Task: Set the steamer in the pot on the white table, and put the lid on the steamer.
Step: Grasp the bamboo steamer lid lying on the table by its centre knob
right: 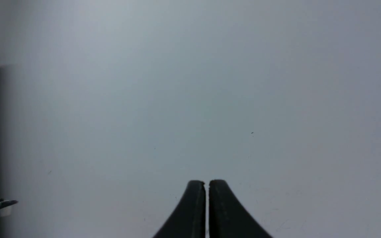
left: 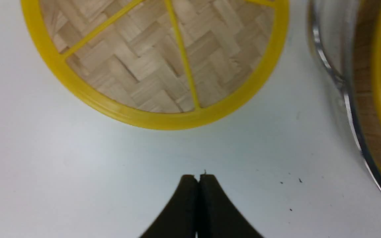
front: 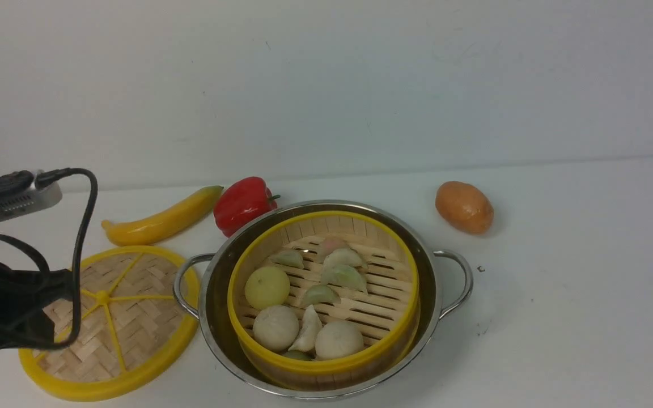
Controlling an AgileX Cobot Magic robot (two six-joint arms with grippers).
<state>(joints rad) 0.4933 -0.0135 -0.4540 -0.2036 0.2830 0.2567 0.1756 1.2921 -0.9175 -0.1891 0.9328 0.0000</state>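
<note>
left jaws: closed, empty; hovering over bare table (left: 78, 172) just off the lid's (left: 157, 59) yellow rim, not touching it.
right jaws: closed, empty; only blank wall ahead of them in the right wrist view. That arm is out of the front view.
left arm (front: 3, 283): hangs over the lid's left part in the front view; its black cable (front: 84, 238) loops across the weave.
lid: flat on the table, left of the pot (front: 216, 306), knob (front: 101, 296) up. Rim just beside the pot's left handle (front: 186, 283); touching or not, cannot tell.
steamer (front: 326, 367): already inside the pot, loaded with buns (front: 275, 327) and dumplings (front: 344, 266). Level or slightly tilted, cannot tell.
step left: lid onto steamer, my read.
risk 1: jaws must open first; coming down shut would only shove the lid, maybe into the handle.
risk 2: knob looks small and low, so a poor pinch slips. A rim grab instead leaves the lid hanging tilted.
risk 3: lift path crosses the handle and pot rim; clipping either could nudge the pot or drop the lid.
risk 4: lid and steamer rims look close in width; an off-centre release leaves the lid cocked.
risk 5: buns sit high near the front rim and could prop the lid.
risk 6: cable could snag the knob.
bystanders: banana (front: 162, 221) and red bell pepper (front: 242, 204) behind, potato (front: 464, 207) to the right; all clear of the path.
</note>
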